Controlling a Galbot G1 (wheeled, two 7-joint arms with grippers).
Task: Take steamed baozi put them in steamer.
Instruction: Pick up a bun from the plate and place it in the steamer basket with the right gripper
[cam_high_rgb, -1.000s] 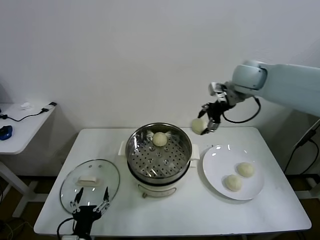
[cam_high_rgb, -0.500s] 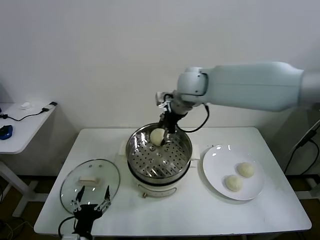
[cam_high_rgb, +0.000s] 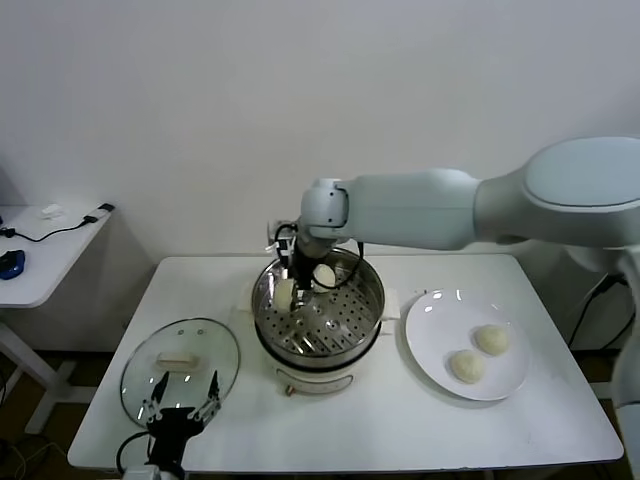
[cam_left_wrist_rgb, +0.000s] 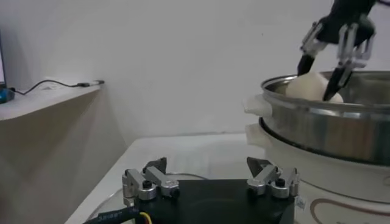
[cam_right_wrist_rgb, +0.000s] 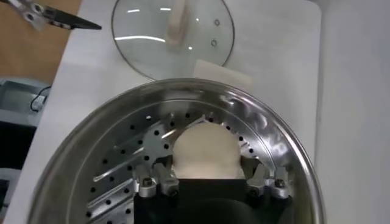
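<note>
My right gripper (cam_high_rgb: 287, 289) reaches across into the steel steamer (cam_high_rgb: 372, 300) and is shut on a steamed baozi (cam_high_rgb: 284, 294), held low at the basket's left side. In the right wrist view that cream bun (cam_right_wrist_rgb: 205, 151) sits between the fingers (cam_right_wrist_rgb: 159, 176) over the perforated floor. A second baozi (cam_high_rgb: 324, 273) lies at the back of the basket. Two more baozi (cam_high_rgb: 490, 339) (cam_high_rgb: 466, 365) rest on the white plate (cam_high_rgb: 440, 320). My left gripper (cam_high_rgb: 180, 410) is parked open at the table's front left.
The glass lid (cam_high_rgb: 180, 365) with its cream handle lies flat left of the cream pot (cam_high_rgb: 320, 378), just beyond the left gripper. A side table (cam_high_rgb: 40, 250) with cables stands at far left. The wall is close behind the table.
The right arm has swung from above the table's right back leftward over the steamer, carrying the baozi, and has lowered it into the basket's left side. The left arm has not moved.
</note>
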